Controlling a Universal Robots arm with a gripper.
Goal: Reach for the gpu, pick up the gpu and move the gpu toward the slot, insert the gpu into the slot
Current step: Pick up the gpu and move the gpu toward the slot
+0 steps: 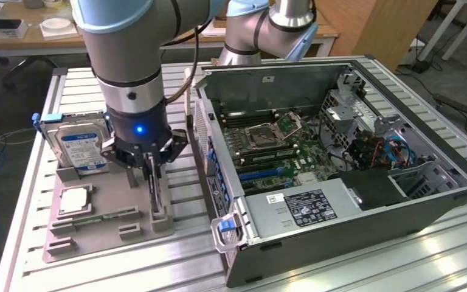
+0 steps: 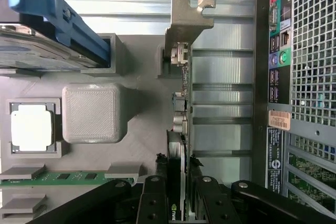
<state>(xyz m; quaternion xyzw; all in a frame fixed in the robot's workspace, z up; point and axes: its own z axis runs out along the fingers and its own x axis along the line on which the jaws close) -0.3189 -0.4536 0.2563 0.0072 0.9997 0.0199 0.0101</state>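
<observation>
Grey tray (image 1: 116, 196) holds one hard drive (image 1: 83, 146), one memory stick (image 1: 104, 216), one gpu (image 2: 178, 140) pinched by the gripper (image 2: 177, 188).

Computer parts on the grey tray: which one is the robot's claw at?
The gpu, the dark card standing on edge in the gripper; hard drive, chip and memory stick sit apart.

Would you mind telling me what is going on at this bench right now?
The robot arm's hand is down over the grey parts holder, its fingers closed on either side of the gpu, which stands on edge in the holder. The card has not been lifted out. The open computer case sits beside it, at the exterior view's right.
</observation>
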